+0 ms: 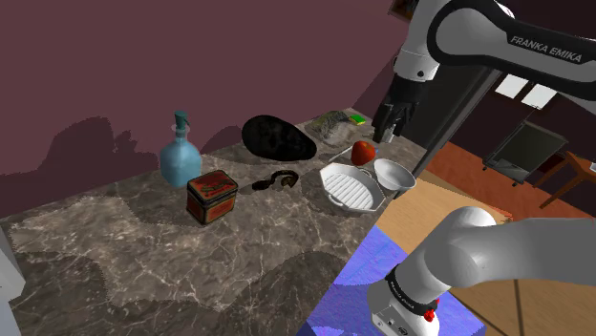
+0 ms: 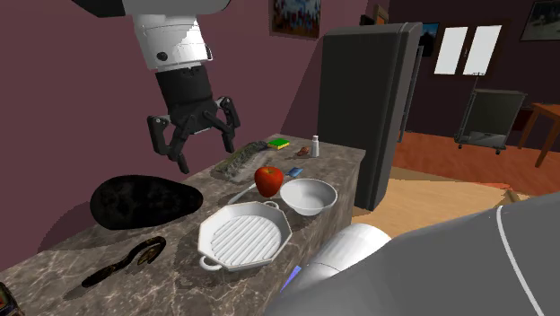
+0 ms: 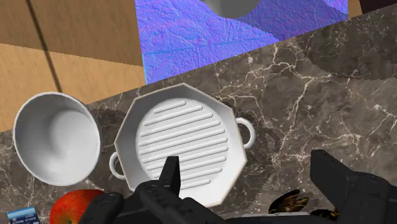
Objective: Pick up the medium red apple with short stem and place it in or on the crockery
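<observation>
The red apple [image 1: 363, 151] [image 2: 268, 179] with a short stem rests on the marble counter [image 1: 143, 258], touching nothing. Beside it sit a white bowl [image 1: 393, 175] [image 2: 308, 195] and a white ridged octagonal dish [image 1: 351, 185] [image 2: 240, 235] with two small handles. My black gripper [image 1: 387, 124] [image 2: 193, 148] hangs open and empty well above the counter. In the wrist view the dish [image 3: 184, 140] lies under the spread fingers [image 3: 170, 178], with the bowl [image 3: 56, 146] and the apple [image 3: 75, 207] off to one side of my gripper [image 3: 245, 168].
On the counter stand a blue bottle [image 1: 180, 153], a red tin [image 1: 211, 196], a big black lump [image 1: 277, 139] and a dark spoon-like piece [image 1: 275, 180]. A grey fridge [image 2: 368, 99] closes the counter's far end. Wooden floor [image 1: 458, 205] lies beyond the edge.
</observation>
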Controlling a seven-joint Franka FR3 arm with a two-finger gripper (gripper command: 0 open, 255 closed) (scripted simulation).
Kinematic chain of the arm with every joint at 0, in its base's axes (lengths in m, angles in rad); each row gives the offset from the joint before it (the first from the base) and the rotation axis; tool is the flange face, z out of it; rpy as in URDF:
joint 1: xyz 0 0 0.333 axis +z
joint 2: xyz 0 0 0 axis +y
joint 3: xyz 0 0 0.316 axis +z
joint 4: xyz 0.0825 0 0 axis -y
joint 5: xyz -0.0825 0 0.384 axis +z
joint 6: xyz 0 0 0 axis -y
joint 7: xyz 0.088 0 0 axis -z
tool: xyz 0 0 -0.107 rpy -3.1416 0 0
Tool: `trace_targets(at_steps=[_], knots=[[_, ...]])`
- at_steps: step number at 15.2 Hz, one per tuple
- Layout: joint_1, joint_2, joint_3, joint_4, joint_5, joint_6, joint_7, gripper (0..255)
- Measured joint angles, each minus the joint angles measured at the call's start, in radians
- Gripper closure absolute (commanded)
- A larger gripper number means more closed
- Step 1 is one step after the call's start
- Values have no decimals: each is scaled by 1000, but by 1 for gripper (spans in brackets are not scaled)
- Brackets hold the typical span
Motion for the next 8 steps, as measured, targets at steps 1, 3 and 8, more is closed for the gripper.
trace_targets(at_steps=[1, 3, 8], knots=[[0, 0, 0, 0, 0, 0, 0, 0], [-14, 27, -15, 3, -6, 30, 6, 0], [-68, 130, -86, 15, -28, 149, 20, 0]])
